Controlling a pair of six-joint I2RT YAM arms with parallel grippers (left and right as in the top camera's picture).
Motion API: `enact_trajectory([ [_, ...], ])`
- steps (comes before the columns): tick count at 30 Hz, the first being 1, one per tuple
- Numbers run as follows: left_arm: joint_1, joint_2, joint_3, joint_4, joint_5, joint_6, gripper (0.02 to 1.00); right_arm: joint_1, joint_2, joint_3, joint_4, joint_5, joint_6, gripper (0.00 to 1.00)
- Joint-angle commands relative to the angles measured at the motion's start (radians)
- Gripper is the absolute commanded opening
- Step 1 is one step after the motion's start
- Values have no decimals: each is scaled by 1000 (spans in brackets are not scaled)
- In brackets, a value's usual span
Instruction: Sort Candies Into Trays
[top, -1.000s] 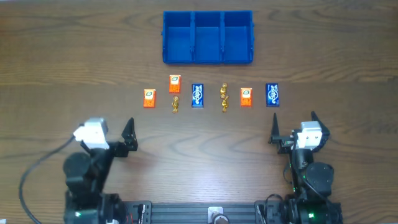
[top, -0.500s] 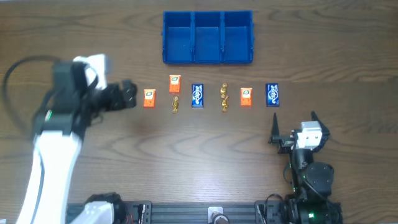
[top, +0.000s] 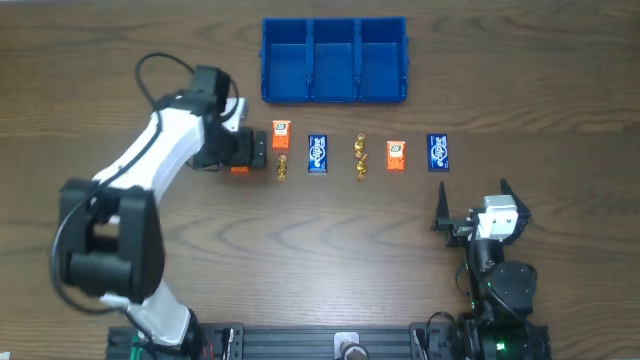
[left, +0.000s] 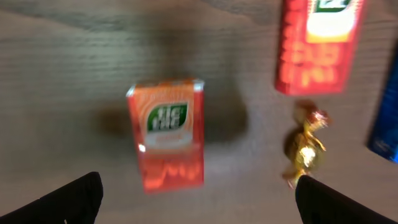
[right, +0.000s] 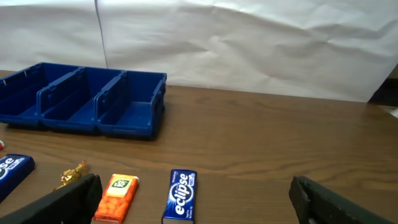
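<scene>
Candies lie in a row on the wooden table: an orange mint box (left: 166, 130), a second orange box (top: 281, 134), a gold candy (top: 283, 167), a blue gum pack (top: 318, 153), two gold candies (top: 360, 156), a third orange box (top: 396, 155) and another blue pack (top: 438, 152). My left gripper (top: 250, 152) hovers open above the leftmost orange box (top: 238, 168), with its fingertips (left: 81, 199) on either side of the box and not touching it. The right gripper (top: 472, 205) rests open near its base. Beyond the row stands the blue three-compartment tray (top: 335, 60).
In the left wrist view the second orange box (left: 320, 43) and a gold candy (left: 305, 146) lie close beside the box under the gripper. The right wrist view shows the tray (right: 87, 96), an orange box (right: 116, 190) and a blue pack (right: 180, 196). Bare wood surrounds the row.
The left arm has swung up from its rest near the base, out to the left, then in over the leftmost orange box. The right arm has not moved.
</scene>
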Motion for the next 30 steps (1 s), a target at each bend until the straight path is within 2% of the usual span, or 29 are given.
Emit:
enact_trajectory([
  [1,-18,78,80,-29,-103,24,1000,-5,-7,-2,-6,-6,-13,998],
  [12,-23,143,93,-26,-173,19,972,-5,-7,-2,-6,-6,-12,998],
  [18,-23,148,94,-11,-173,13,956,-5,-7,-2,-6,-6,-12,998],
  [22,-26,148,94,-4,-171,13,904,-5,-7,-2,-6,-6,-13,998],
  [30,-26,150,94,-4,-170,5,722,-5,-7,-2,-6,-6,-13,998],
])
